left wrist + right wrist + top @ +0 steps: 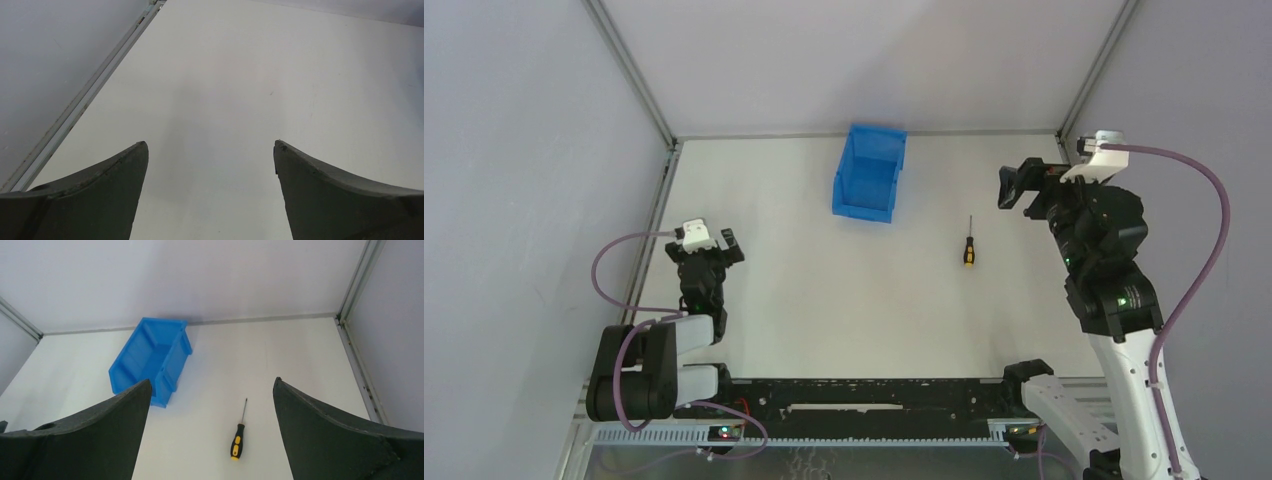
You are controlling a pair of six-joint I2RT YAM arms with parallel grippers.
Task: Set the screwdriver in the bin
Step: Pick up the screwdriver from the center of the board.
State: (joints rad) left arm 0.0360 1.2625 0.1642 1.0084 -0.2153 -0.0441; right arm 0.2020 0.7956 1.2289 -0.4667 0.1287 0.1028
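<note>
Right wrist view: the screwdriver (238, 432) lies ahead of the spread right gripper (211, 381), untouched.

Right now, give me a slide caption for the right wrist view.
Open right gripper frames the screwdriver, lying apart from the blue bin.

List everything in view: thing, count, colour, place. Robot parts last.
bin: one, bright blue, far middle of the table, nothing seen inside
screwdriver: one, grey shaft with black and yellow handle, flat on the table, right of the bin, apart from it
table: one, white, under everything
left arm: one, black, near left
right arm: one, black and white, right side
left gripper: one, dark, open, over bare table
right gripper: one, dark, open, above the screwdriver
</note>
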